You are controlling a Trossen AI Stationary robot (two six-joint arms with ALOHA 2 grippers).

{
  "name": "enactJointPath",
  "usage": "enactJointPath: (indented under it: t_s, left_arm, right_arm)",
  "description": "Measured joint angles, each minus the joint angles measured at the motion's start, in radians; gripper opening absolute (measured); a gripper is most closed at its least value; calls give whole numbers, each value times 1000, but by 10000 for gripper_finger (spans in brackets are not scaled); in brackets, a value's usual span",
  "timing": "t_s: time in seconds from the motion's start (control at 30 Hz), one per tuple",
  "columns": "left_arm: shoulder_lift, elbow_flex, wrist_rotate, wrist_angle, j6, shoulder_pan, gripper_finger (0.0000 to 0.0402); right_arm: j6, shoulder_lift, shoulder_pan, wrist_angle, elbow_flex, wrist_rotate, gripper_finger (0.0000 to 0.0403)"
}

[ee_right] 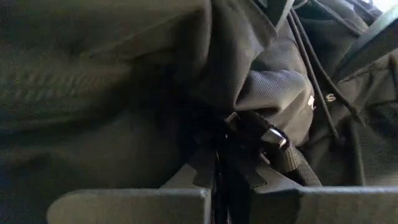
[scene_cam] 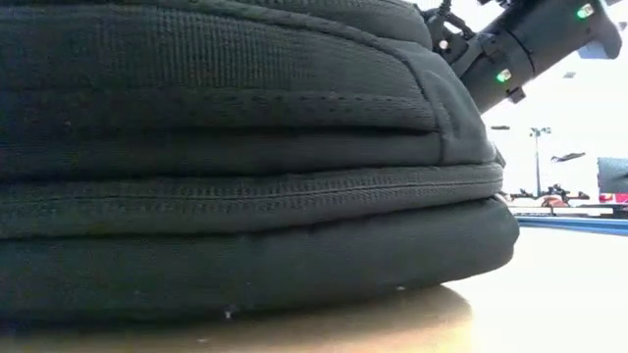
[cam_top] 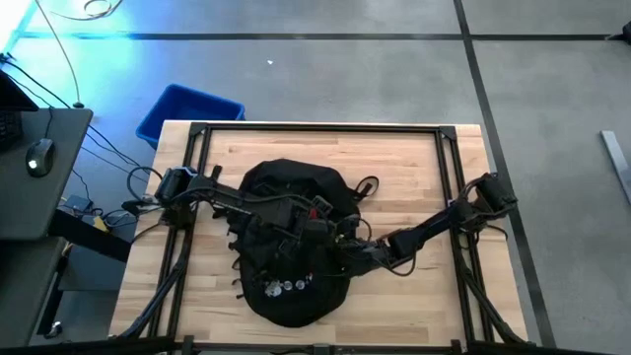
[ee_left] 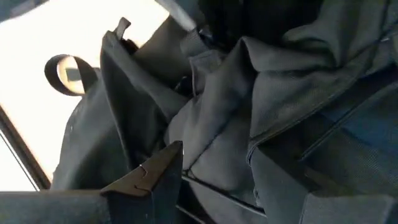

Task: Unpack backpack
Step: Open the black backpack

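A: Where's the backpack (cam_top: 291, 242)?

B: Flat on the tabletop (cam_top: 414, 168), mid-width, running from near the far edge down almost to the near edge. Black fabric, bunched up on top. Row of small pins (cam_top: 281, 287) on it toward the near edge.

A: Any writing on it?

B: Right wrist view shows a few pale marks on a grey fabric fold, too small to read. Pins can't be read either.

A: Left gripper (cam_top: 314, 219)?

B: Comes in from the tabletop's left edge, sits over the middle of the pack. Jaws parted, nothing between them; left wrist view has one finger (ee_left: 155, 177) just above folds of grey lining.

A: Right gripper (cam_top: 347, 254)?

B: Arm comes from the right edge, gripper pressed to the pack's right side, near the left one. Jaws closed; right wrist view shows a black strap w/ a buckle (ee_right: 264, 140) right at the tips, can't tell if it's pinched.

A: Low view?

B: Pack's stitched side fills it; one arm shows at the top w/ green lights.

A: Off the tabletop?

B: Blue bin (cam_top: 187, 113) on the floor by the far left corner.
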Motion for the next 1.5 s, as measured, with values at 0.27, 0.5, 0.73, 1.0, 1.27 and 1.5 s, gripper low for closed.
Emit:
enactJointPath:
  t_s: [0.27, 0.5, 0.73, 1.0, 1.27, 1.5]
  left_arm:
    - [-5, 88, -225, -422, -185, -101, 166]
    - [-18, 76, -160, -119, -10, -64, 166]
    - [23, 72, 13, 102, 169, 25, 166]
    - [158, 75, -3, 116, 269, 125, 165]
    - [223, 75, -74, 64, 251, 169, 48]
    - [215, 74, -145, -20, 96, 175, 2]
  right_arm:
    - [6, -2, 33, -98, 0, 117, 0]
    - [-142, -1, 28, -18, 0, 108, 0]
    - [-230, 0, 28, 8, 0, 100, 0]
    - [-215, 4, 32, -1, -6, 97, 0]
    - [-190, 2, 45, -3, -1, 118, 0]
    - [-63, 1, 46, -23, 0, 118, 0]
